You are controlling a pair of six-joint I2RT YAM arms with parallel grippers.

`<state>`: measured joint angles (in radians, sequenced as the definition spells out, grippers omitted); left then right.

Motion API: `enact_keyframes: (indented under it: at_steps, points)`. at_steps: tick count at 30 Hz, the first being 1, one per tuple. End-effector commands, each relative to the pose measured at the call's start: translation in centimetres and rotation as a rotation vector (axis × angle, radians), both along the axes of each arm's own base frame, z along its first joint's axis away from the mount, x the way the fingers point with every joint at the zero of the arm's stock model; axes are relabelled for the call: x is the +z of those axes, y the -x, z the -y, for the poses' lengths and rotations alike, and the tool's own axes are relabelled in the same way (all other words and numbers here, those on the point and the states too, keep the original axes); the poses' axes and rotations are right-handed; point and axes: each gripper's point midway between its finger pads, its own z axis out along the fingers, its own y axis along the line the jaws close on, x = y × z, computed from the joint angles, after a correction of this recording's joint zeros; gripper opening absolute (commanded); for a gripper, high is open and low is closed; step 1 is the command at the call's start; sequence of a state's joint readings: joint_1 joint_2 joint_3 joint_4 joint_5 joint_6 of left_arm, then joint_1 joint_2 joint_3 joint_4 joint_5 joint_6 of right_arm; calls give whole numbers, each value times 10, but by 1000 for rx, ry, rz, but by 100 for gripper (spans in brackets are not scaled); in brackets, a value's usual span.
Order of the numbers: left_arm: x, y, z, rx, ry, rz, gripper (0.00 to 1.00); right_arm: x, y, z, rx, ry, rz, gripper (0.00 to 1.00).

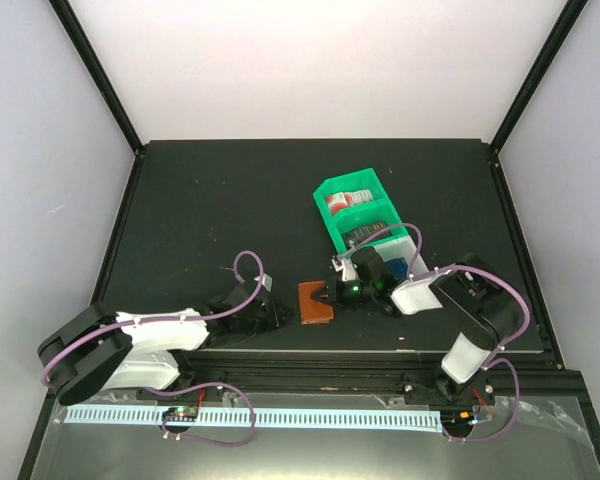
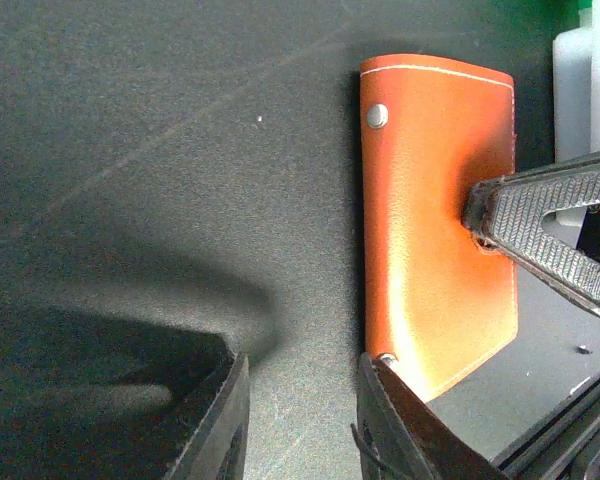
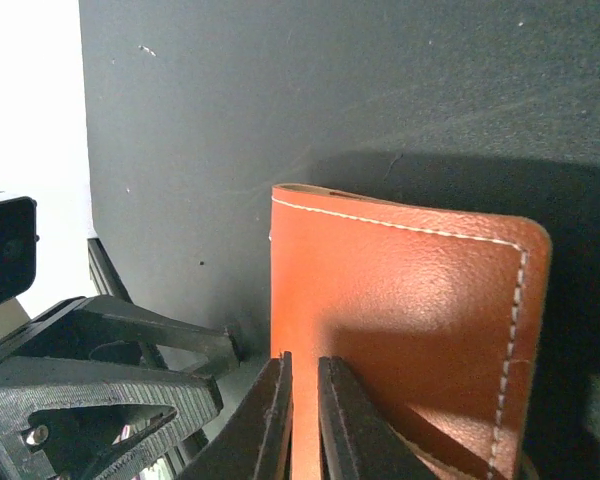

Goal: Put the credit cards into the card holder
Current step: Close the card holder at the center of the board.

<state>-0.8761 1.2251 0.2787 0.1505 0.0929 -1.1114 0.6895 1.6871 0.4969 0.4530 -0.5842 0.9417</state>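
The brown leather card holder (image 1: 316,303) lies closed and flat on the black table near the front edge. It also shows in the left wrist view (image 2: 430,230) and the right wrist view (image 3: 410,300). My right gripper (image 1: 332,295) has its jaws almost together (image 3: 302,410), pinching a strip of the holder's leather; one finger (image 2: 540,225) dents the cover. My left gripper (image 1: 280,315) is open and empty (image 2: 300,420) just left of the holder, its right finger by the holder's near corner. Red-and-white credit cards (image 1: 352,200) and dark cards (image 1: 365,237) sit in the tray.
The green-and-white divided plastic tray (image 1: 332,192) stands behind the right gripper, right of centre; its edge shows in the left wrist view (image 2: 578,70). The table's front rail (image 1: 310,352) runs just below both grippers. White walls close in the table on three sides.
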Motion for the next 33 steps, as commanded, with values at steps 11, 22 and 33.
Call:
enact_keyframes:
  at_steps: [11,22,33]
  points:
    - [5,-1,15,-79,17,15,32,13,4,24,6,148,4,16]
    - [7,-3,23,-105,29,18,37,43,-5,47,-2,346,150,22]
    - [10,-6,44,-148,76,-5,41,21,6,59,74,658,191,17]
